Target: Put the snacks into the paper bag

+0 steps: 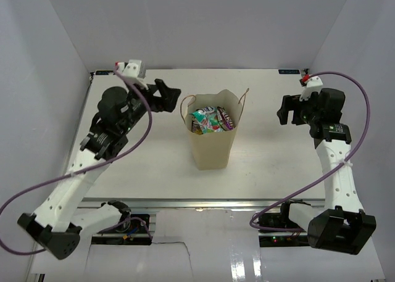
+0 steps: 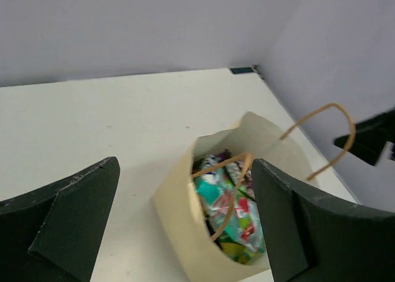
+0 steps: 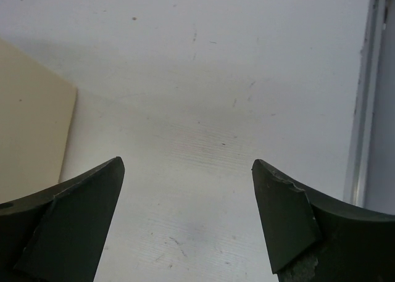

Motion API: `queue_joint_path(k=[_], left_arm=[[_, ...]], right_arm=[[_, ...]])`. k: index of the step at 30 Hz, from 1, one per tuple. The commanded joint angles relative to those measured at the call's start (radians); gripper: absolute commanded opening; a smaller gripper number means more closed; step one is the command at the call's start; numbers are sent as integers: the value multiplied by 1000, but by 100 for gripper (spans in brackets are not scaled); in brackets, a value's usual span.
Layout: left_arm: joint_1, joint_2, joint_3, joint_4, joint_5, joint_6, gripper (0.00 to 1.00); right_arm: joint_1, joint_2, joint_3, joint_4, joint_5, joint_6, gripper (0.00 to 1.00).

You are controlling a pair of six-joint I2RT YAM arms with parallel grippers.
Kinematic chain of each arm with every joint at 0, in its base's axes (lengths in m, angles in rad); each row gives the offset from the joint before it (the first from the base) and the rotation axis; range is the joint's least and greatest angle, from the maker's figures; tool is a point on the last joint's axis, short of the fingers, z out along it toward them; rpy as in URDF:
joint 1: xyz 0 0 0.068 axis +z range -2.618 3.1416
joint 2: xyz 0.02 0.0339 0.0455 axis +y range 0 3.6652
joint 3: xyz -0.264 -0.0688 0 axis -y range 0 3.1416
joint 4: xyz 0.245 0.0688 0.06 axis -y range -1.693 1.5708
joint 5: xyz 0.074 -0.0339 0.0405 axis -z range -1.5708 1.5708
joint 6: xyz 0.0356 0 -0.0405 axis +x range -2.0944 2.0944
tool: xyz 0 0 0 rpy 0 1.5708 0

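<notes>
I see the paper bag (image 1: 213, 147) upright mid-tabletop (image 1: 148, 161), between the two arms. The snacks (image 1: 212, 120) are inside it, a heap of glossy packets in teal, green, red and purple, showing just below the rim. I can tell some individual packets apart.

Left tool (image 1: 170, 97): jaws spread wide, nothing held. It sits left of the bag above rim height, close to the rim but not touching it. In the left wrist view the bag mouth shows between the two fingers (image 2: 74, 214), nearer the right one, and the packets are visible inside. One twisted handle (image 2: 327, 118) arches up past the right finger.

Right tool (image 1: 283, 113): jaws also wide apart, empty. It is well off to the bag's right, with no contact. The right wrist view shows bare tabletop between the fingers, with only a strip of the bag's tan wall at the left edge.
</notes>
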Motion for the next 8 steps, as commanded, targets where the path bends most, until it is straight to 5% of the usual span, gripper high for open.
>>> queue_joint_path(k=[1, 8], left_arm=[[10, -125, -124, -56, -327, 66, 98], [13, -297, -337, -133, -405, -47, 98]], right_arm=[[-4, -38, 47, 42, 168, 49, 90], [-4, -68, 32, 48, 202, -7, 90]])
